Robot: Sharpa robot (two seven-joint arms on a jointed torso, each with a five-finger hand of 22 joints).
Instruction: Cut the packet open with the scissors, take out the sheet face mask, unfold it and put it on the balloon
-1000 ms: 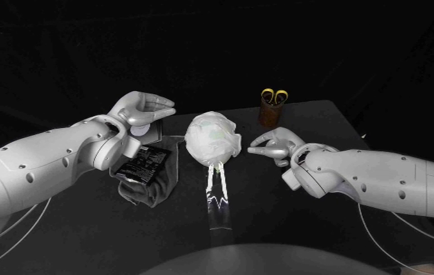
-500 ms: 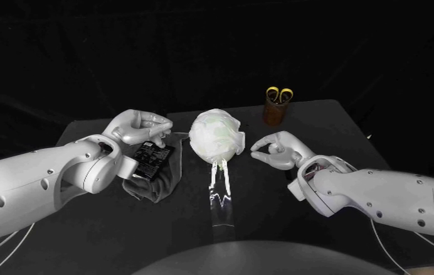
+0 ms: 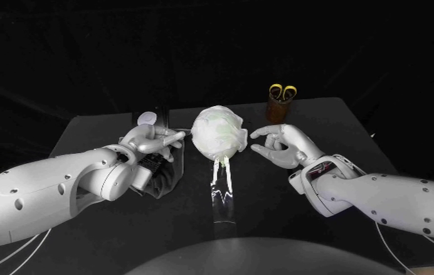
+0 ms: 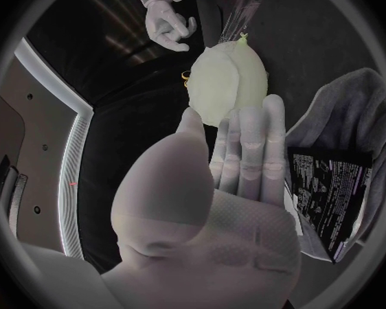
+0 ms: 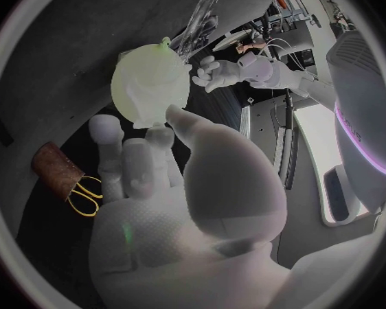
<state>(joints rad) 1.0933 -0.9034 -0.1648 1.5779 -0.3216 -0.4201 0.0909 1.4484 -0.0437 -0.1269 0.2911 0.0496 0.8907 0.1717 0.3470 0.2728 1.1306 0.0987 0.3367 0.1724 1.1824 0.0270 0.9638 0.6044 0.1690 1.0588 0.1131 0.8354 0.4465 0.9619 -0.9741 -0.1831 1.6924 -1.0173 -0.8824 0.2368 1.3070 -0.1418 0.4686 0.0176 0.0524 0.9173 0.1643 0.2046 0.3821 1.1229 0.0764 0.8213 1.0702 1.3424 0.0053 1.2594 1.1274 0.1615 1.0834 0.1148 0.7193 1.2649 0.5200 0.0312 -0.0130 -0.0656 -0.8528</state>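
Well, in the head view I saw the white sheet face mask (image 3: 221, 127) draped over the pale round balloon (image 4: 227, 82) at mid-frame. The left hand (image 3: 152, 139) lay just left of it, the right hand (image 3: 282, 145) just right, both with fingers apart and empty. The black printed packet (image 4: 330, 196) rested on grey cloth (image 4: 352, 113) by the left hand; yellow-handled scissors (image 3: 282, 91) stood in a brown holder (image 3: 278, 108), upper right.

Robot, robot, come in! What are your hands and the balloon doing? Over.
Left hand open, right hand open, either side of the balloon. Sheet mask lies over it. Scissors in holder; nothing blocking.
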